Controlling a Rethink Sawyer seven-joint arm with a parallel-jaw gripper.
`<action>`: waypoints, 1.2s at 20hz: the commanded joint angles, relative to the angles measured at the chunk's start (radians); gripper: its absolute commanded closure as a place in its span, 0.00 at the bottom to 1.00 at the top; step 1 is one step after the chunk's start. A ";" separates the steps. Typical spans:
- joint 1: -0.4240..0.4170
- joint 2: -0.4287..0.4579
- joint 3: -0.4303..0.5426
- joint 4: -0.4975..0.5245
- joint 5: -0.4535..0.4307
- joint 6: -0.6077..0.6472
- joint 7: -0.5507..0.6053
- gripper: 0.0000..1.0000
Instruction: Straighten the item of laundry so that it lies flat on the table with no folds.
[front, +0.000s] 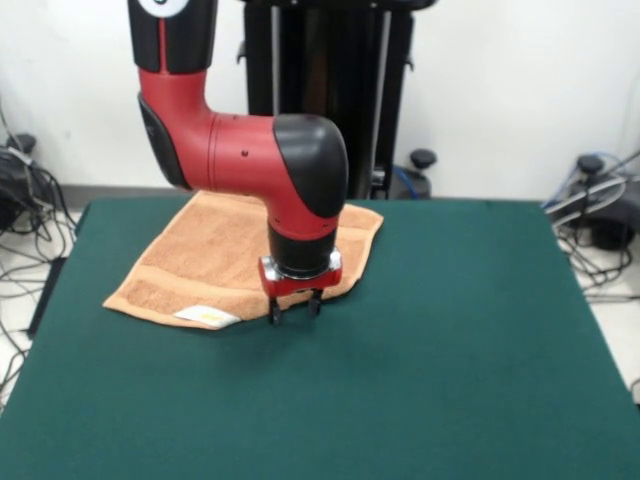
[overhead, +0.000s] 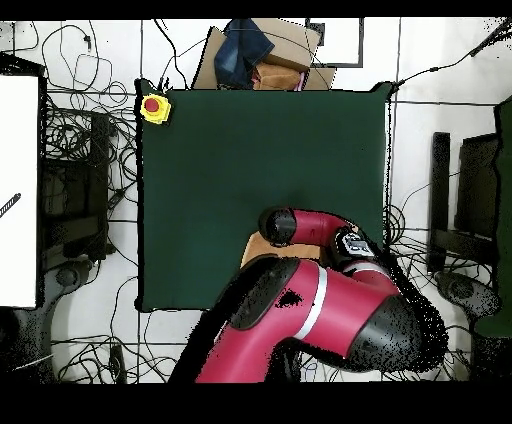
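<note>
The item of laundry (front: 215, 250), a peach-orange towel, lies on the far left part of the green table (front: 450, 350). A woven band runs near its front edge, and a small white label (front: 207, 317) shows at the front. The arm hides the towel's middle right part. My gripper (front: 295, 312) points straight down at the towel's front right edge, just over the cloth's border. It is open, with nothing between its fingers (front: 275, 316). In the overhead view the arm covers almost all of the towel (overhead: 257, 248), and the gripper is hidden under the wrist.
A yellow box with a red button (overhead: 154, 108) sits at one corner of the table (overhead: 250, 150). A cardboard box with dark cloth (overhead: 262, 55) stands beyond the table's edge. Cables lie on the floor around the table.
</note>
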 joint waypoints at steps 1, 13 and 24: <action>0.033 0.157 -0.041 0.053 -0.029 0.246 0.050 0.00; 0.067 0.146 -0.102 0.022 -0.023 0.411 0.032 0.00; 0.119 0.050 -0.161 0.115 -0.036 0.575 0.103 0.00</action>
